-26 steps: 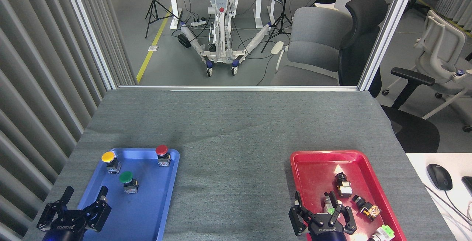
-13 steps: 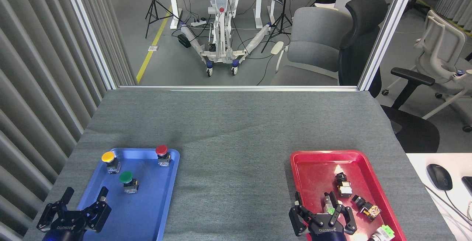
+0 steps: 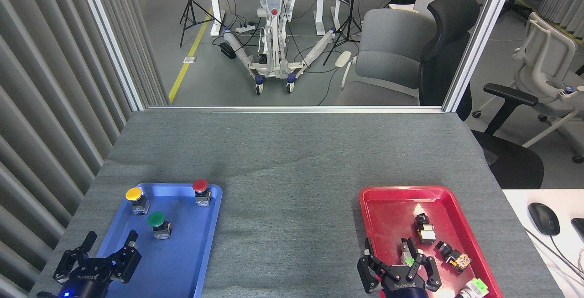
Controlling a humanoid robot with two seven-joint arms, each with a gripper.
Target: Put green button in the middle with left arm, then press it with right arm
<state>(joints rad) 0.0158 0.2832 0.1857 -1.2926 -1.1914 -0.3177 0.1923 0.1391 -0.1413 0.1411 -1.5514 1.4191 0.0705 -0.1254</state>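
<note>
A grey cloth tabletop (image 3: 292,161) holds 2 trays. On the blue tray (image 3: 182,261), at the left, 3 push buttons stand upright with caps facing up: the green button (image 3: 156,222) near the tray's centre, a yellow button (image 3: 135,197) at the far left corner, and a red button (image 3: 200,190) at the far right edge. The left pincer (image 3: 109,248) hovers over the tray's near left corner, fingers spread wide, holding nothing, clear of the green button. The right pincer (image 3: 396,256) sits over the red tray (image 3: 388,206), fingers spread, empty, among small switches (image 3: 426,232). Both pincers carry white "ROBOTIQ" lettering, seen upside down.
</note>
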